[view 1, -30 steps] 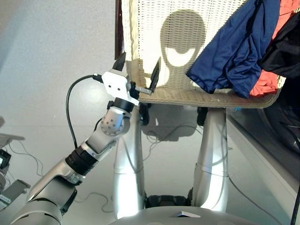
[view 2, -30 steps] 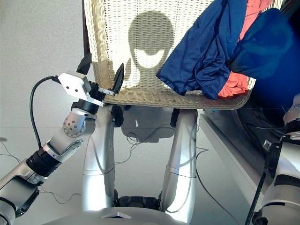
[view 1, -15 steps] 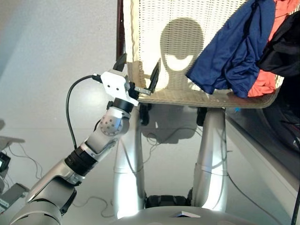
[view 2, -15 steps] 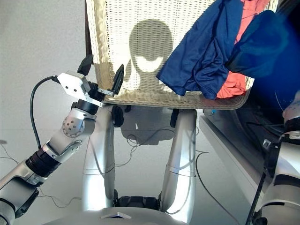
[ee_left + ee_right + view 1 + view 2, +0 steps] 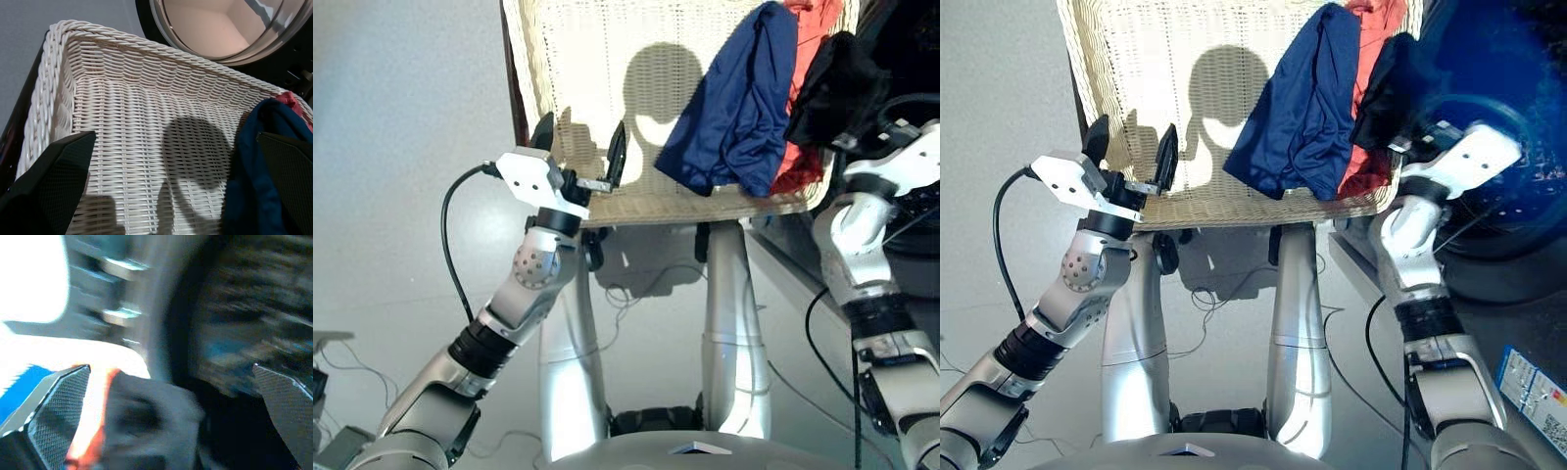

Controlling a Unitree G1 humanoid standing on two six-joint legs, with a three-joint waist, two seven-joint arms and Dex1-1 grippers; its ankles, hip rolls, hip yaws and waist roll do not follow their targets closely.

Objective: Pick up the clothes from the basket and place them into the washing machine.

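Hovering at the near left corner of the basket (image 5: pixel 587 59), the left gripper (image 5: pixel 578 157) has its fingers spread wide apart and released, one finger outside the left rim and one over the woven floor just inside the near edge, grasping nothing. Most of the basket's left half is bare wicker. All three clothes are bunched in the right half: the navy blue garment (image 5: pixel 734 108) drapes from the far side down to the near rim, the red-orange garment (image 5: pixel 803 98) lies just beside it toward the right edge, and the black garment (image 5: pixel 832 83) is heaped against the right rim. The right gripper (image 5: pixel 166 416) is at that right edge, with its fingers wide apart on either side of the black cloth and not clenched on it. Beyond the far rim and to the right stands the washing machine (image 5: pixel 220 29), its round door ring showing in the left wrist view.
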